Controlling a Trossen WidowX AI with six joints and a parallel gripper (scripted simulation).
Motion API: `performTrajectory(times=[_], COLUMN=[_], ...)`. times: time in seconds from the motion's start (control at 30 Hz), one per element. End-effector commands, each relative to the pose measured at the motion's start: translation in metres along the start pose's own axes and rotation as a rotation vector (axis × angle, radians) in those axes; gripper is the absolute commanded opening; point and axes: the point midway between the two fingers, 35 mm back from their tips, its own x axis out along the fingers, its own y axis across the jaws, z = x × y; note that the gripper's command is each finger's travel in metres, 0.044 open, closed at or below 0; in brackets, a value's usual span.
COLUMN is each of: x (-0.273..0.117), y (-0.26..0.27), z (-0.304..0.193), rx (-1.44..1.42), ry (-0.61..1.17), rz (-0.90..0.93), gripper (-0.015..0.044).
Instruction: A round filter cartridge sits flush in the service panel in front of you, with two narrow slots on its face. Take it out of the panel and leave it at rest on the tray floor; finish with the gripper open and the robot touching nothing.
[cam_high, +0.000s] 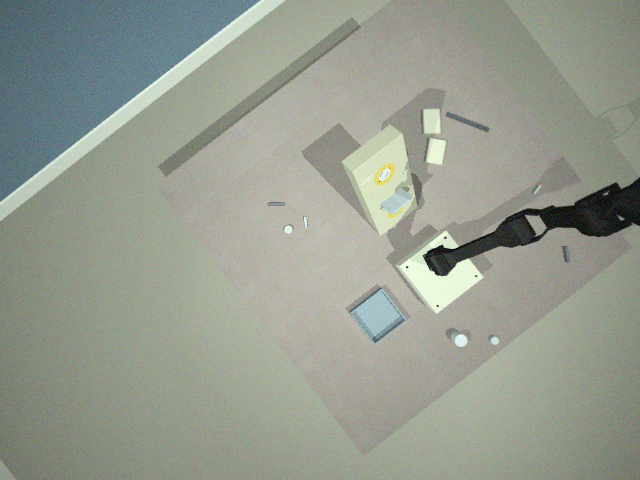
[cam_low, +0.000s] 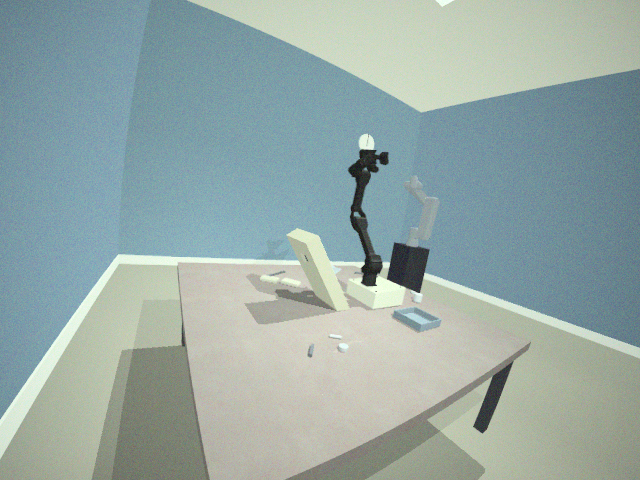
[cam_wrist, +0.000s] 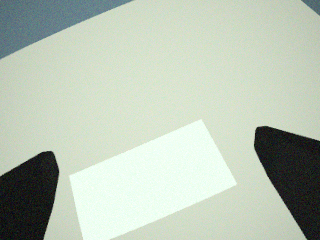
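Observation:
The round white cartridge (cam_high: 384, 174) sits inside a yellow ring on the sloping face of the cream service panel (cam_high: 364, 188) (cam_low: 323, 268), with small dark slot marks. The exterior camera sees the panel from the side and back, so the cartridge is hidden there. The blue-grey tray (cam_high: 378, 312) (cam_low: 415, 318) lies on the table beside the arm's base and is empty. My gripper (cam_wrist: 157, 149) is open, with nothing between its fingers. It faces the ceiling and a bright ceiling light, high above the table and away from panel and tray. In the top view it is outside the frame.
A grey-blue plate (cam_high: 397, 201) juts from the panel's lower face, over another yellow ring. Two cream blocks (cam_high: 431, 120) (cam_high: 435, 151) and a dark bar (cam_high: 467, 121) lie beyond the panel. White cylinders (cam_high: 460, 339) (cam_high: 494, 340) stand near the arm's cream base (cam_high: 449, 289) (cam_low: 374, 295).

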Motion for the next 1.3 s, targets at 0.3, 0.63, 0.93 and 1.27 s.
performTrajectory(times=[0.3,0.63,0.93,1.27], x=[-0.007,-0.089,-0.216,-0.373], y=[0.114,0.225,0.285,0.291], z=[-0.055,-0.11,-0.133,-0.109], rx=[0.413,0.768,0.924,0.875], ry=[0.355,0.909,1.484,2.076], rz=[0.202,0.266,0.133,-0.254], gripper=[0.0137,0.0098,0.0098,0.0098])
